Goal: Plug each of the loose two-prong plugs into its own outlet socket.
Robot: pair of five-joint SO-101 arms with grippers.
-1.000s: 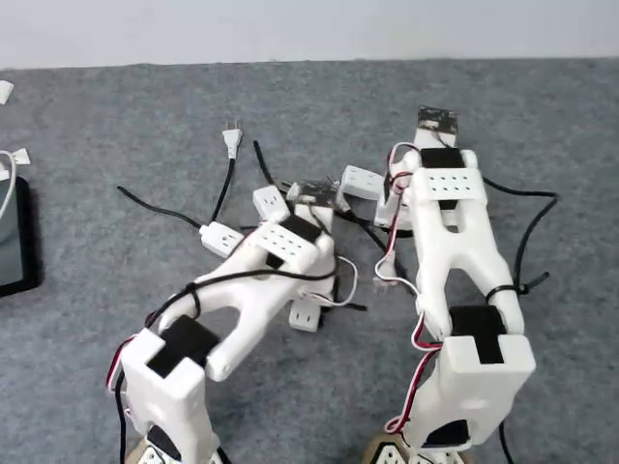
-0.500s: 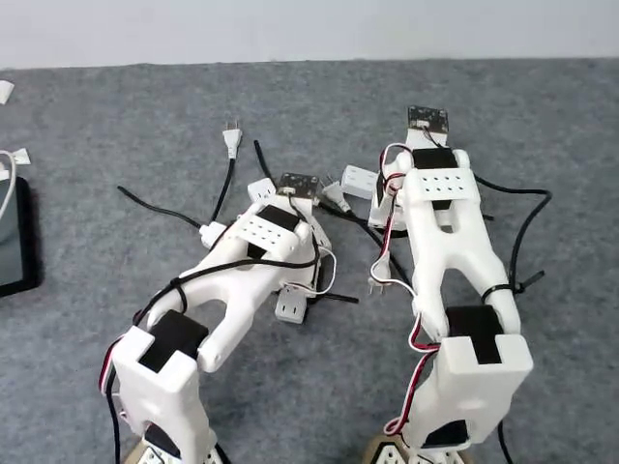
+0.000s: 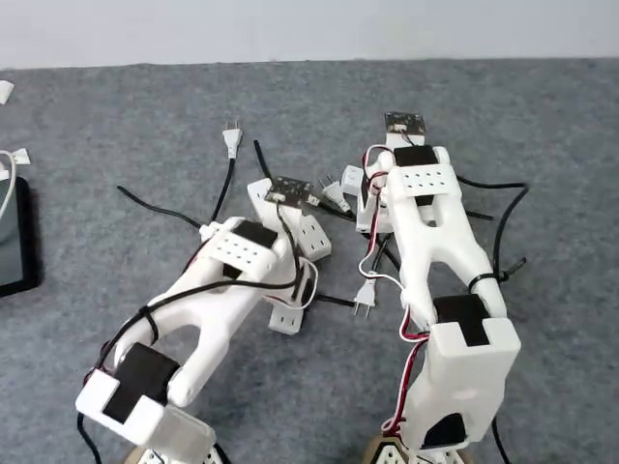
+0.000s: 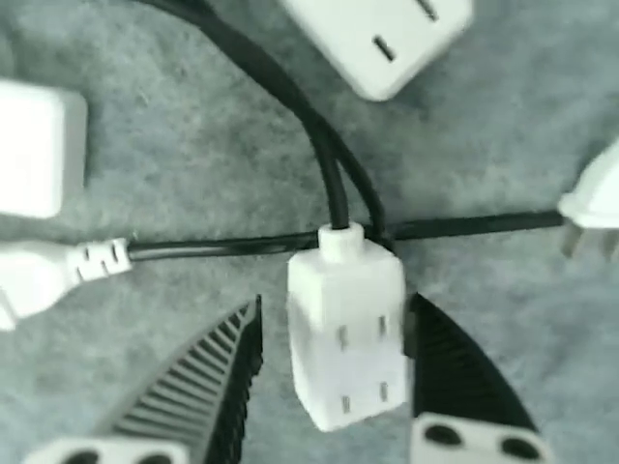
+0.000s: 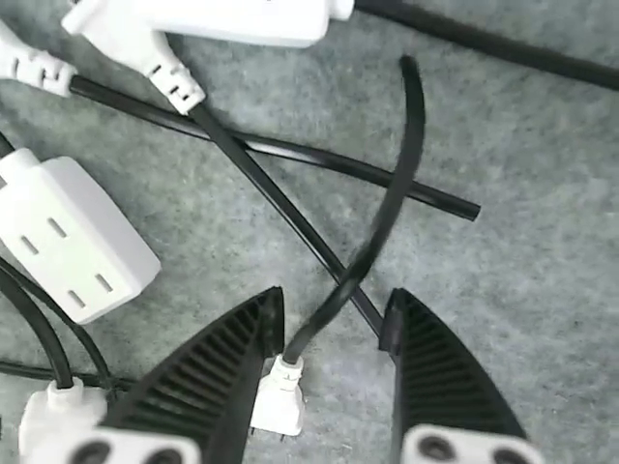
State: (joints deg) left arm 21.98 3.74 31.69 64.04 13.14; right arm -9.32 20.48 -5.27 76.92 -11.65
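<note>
White socket block (image 4: 346, 333) lies between the left fingers (image 4: 208, 387), spread and seemingly not touching it; right fingers (image 5: 213, 377), likewise open, straddle a small plug (image 5: 276, 408), poised to pinch it.

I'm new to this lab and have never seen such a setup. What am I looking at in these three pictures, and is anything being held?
These are two small white robot arms, the left arm and the right arm, seen from above on a grey table. White outlet sockets and two-prong plugs on black cords lie scattered around them. The other two pictures come from a camera on each wrist. The left gripper is open with one socket block between its fingers. The right gripper is open astride a black cord ending in a small plug. Nothing looks clamped yet.
</note>
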